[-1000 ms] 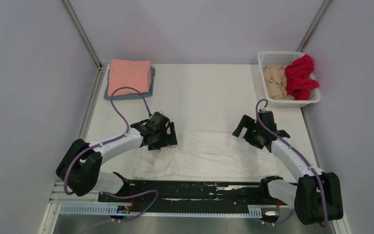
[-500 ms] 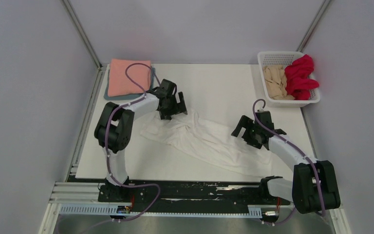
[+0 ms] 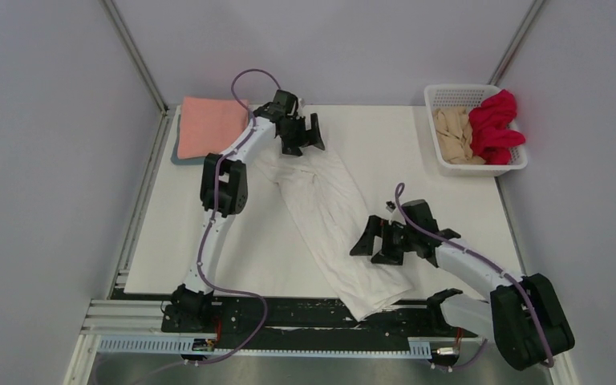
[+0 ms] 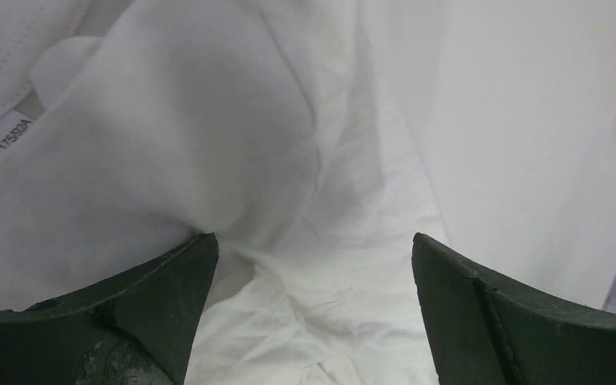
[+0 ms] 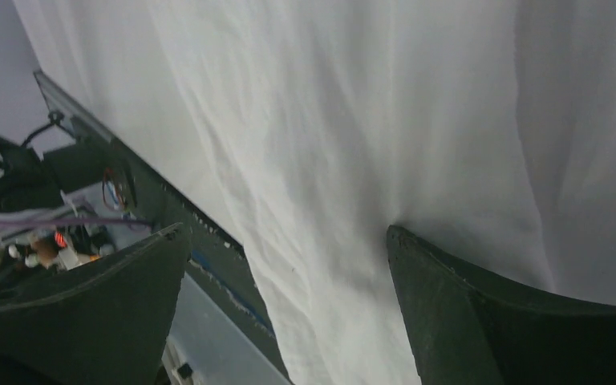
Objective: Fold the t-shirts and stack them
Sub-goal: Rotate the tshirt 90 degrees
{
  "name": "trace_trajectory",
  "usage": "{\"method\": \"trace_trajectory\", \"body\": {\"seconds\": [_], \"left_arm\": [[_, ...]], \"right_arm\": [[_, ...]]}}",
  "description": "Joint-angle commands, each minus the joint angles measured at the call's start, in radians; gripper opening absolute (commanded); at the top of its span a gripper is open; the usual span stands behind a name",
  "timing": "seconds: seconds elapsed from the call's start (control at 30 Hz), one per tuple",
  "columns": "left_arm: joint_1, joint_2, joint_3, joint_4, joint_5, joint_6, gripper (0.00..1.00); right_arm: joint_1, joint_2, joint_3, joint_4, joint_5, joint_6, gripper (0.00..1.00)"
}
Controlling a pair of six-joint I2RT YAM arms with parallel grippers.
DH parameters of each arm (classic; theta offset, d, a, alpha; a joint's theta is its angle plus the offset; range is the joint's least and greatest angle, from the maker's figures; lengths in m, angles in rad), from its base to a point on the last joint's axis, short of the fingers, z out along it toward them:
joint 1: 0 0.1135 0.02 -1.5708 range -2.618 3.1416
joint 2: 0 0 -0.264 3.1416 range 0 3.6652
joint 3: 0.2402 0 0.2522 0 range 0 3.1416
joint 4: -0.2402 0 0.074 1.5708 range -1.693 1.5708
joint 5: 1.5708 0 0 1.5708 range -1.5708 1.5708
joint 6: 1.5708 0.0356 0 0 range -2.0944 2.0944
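White tee point(image 3: 333, 220) lies skewed and rumpled across the tabletop point(image 3: 417, 184), collar end by the left hand point(image 3: 305, 143), other end overhanging the near edge. Both hands are spread wide and grip nothing; the right hand point(image 3: 373, 249) sits at the cloth's right edge. Step looks like flattening before the fold. Next move probably calls for pinching corners and squaring it up.

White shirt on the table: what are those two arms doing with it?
Two robot arms are folding and stacking t-shirts. The white t-shirt lies stretched slantwise across the table, its near end reaching over the near edge. The left arm is at its far end, the right arm by its near part, both with jaws open, gripping nothing. A folded pink tee sits on a grey-blue tee in the far left corner; a beige tee and a red tee wait in the basket.
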Motion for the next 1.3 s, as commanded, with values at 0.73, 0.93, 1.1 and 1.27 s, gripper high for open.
{"method": "trace_trajectory", "body": {"seconds": [0.73,0.93,1.1,1.27], "left_arm": [[0.074,0.305,0.239,0.683,0.021,-0.592,1.0],[0.091,0.257,0.236,0.66,-0.035,-0.519,1.0],[0.095,0.115,0.183,0.557,-0.135,-0.398,1.0],[0.093,-0.037,0.18,0.485,-0.134,-0.329,1.0]], "right_arm": [[0.48,0.437,0.231,0.449,0.153,0.346,1.0],[0.484,0.295,0.256,0.304,0.328,0.309,1.0],[0.484,0.049,0.18,0.084,0.41,0.252,1.0],[0.484,-0.21,0.092,-0.021,0.444,0.23,1.0]]}}
